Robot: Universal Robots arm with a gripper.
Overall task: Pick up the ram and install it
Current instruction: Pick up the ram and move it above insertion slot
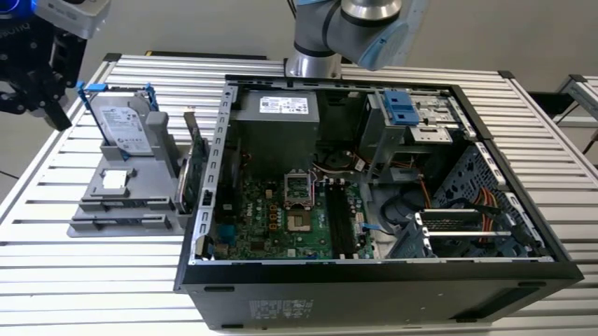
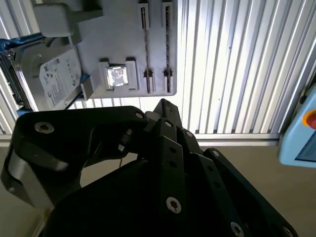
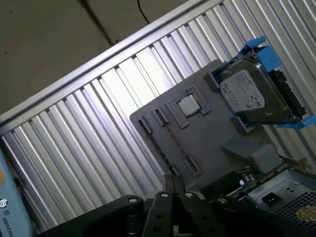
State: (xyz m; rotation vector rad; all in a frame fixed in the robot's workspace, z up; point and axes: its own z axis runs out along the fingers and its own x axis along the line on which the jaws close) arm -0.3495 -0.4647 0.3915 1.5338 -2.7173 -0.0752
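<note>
The claw point(image 1: 36, 105) hangs up high at the exterior view's left, near the edge of the table point(image 1: 94, 280) and close to the hard drive point(image 1: 126, 122). The pictures show that the claw is closed. It touches nothing on the table.

Below the claw, in the second wrist view, lies the gray holder point(image 2: 113, 29). The hard drive stands at one end of it and a small shiny chip point(image 2: 117, 76) sits in the middle. Past the chip are two long thin slots. The slot nearer the chip has a thin brownish strip in it. This strip looks like the ram point(image 2: 146, 49), seen from its top edge, but it is hard to be sure. The claw is well apart from it.

The open computer case point(image 1: 374, 294) stands just beside the holder, on the exterior view's right. Inside it lies the green board point(image 1: 271, 224) with its long dark slots point(image 1: 338, 220). These look like the place where the ram should go.

So the job looks like it is only at the start. The ram seems to sit in the holder, not picked up yet. Both parts of the job are left to do: the picking up and the putting in.
</note>
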